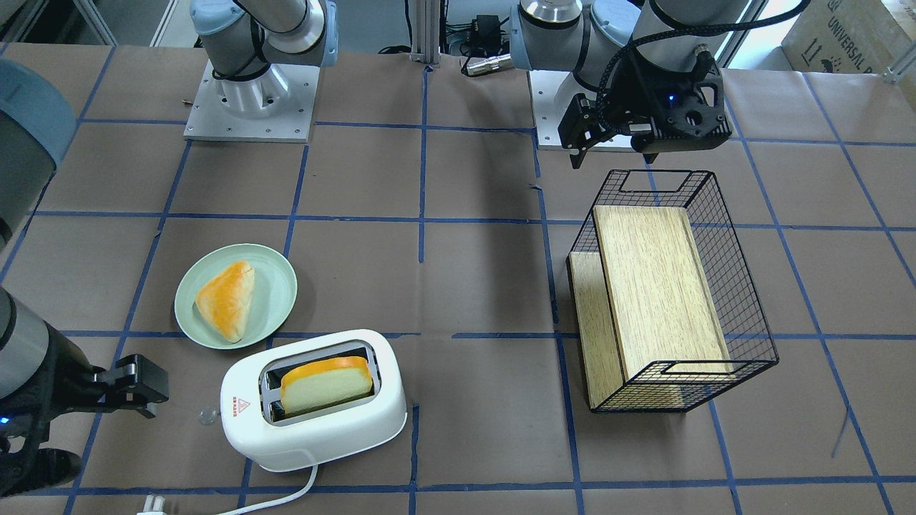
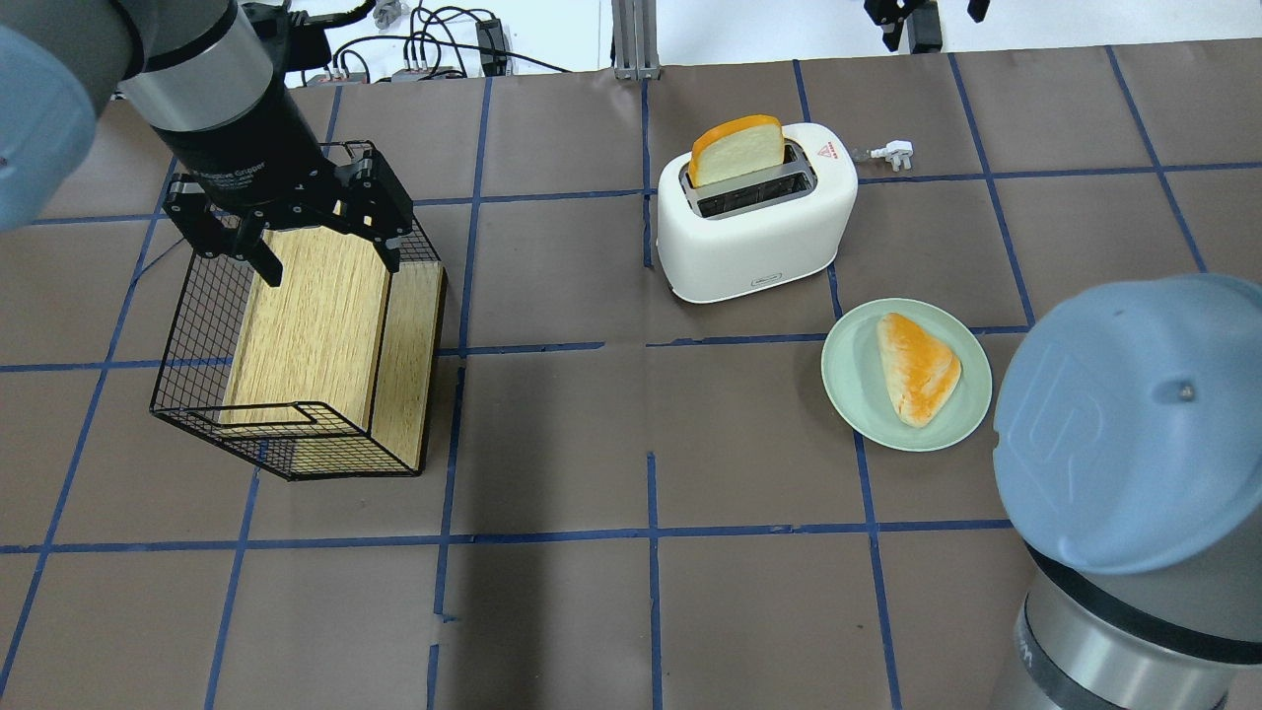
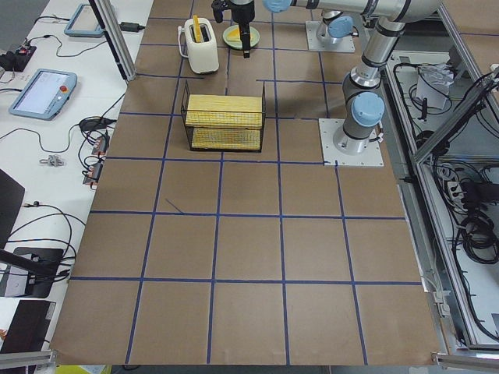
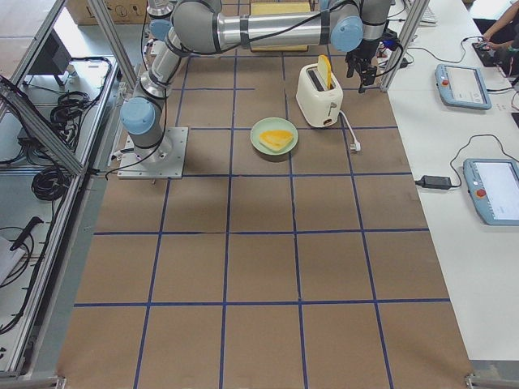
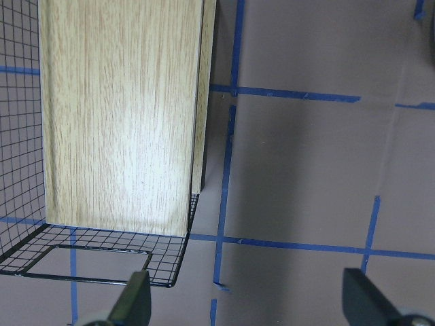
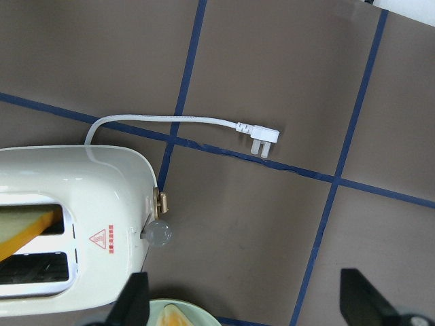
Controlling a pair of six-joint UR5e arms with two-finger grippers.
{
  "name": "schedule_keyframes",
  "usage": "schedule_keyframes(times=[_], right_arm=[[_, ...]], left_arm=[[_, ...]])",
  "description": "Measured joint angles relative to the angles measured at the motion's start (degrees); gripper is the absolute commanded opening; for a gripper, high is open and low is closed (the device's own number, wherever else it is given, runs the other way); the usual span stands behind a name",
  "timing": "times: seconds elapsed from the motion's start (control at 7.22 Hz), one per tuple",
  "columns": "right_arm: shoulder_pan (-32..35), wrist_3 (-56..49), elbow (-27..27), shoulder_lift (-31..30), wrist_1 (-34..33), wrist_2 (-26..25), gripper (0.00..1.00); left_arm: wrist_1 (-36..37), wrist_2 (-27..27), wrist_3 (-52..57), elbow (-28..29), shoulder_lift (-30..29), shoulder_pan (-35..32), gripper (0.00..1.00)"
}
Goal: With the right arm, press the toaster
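The white two-slot toaster [image 1: 315, 429] stands at the table's far side [image 2: 759, 237] with a slice of bread [image 1: 325, 383] standing up in one slot. Its clear knob [image 6: 158, 233] sticks out of the end by the red triangle. My right gripper [image 1: 154, 390] is open and empty, hovering just beyond that knob end. In the right wrist view [image 6: 245, 305] its fingers are spread wide above the floor beside the toaster [image 6: 68, 183]. My left gripper [image 2: 296, 232] is open and empty above the wire basket [image 2: 192, 335].
A green plate [image 1: 283, 286] with a triangular pastry [image 1: 227, 300] sits beside the toaster. The toaster's white cord ends in an unplugged plug [image 6: 262, 138] on the table. The black wire basket [image 1: 744, 315] holds a wooden board.
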Motion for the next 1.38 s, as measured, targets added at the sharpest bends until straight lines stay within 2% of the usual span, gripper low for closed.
schedule_keyframes(times=[0.28,0.42,0.55,0.69,0.97,1.11,1.38], right_arm=[[0.51,0.14,0.56,-2.93,2.80,1.41,1.00],[0.98,0.06,2.64,-5.89,5.02,3.42,1.00],[0.81,-0.04,7.52,-10.85,6.70,5.19,1.00],[-0.03,-0.07,14.62,-17.13,7.12,6.22,0.98],[-2.38,-0.05,28.00,-27.62,3.35,8.02,1.00],[-3.00,-0.07,32.13,-30.60,0.59,8.43,1.00],[-3.24,0.02,37.55,-35.24,0.44,8.34,1.00]], left_arm=[[-0.02,0.00,0.00,0.00,0.00,0.00,1.00],[0.00,0.00,0.00,0.00,0.00,0.00,1.00],[0.00,0.00,0.00,0.00,0.00,0.00,1.00],[0.01,0.00,0.00,0.00,0.00,0.00,1.00],[-0.03,0.00,0.00,0.00,0.00,0.00,1.00],[-0.03,0.00,0.00,0.00,0.00,0.00,1.00],[-0.04,0.00,0.00,0.00,0.00,0.00,1.00]])
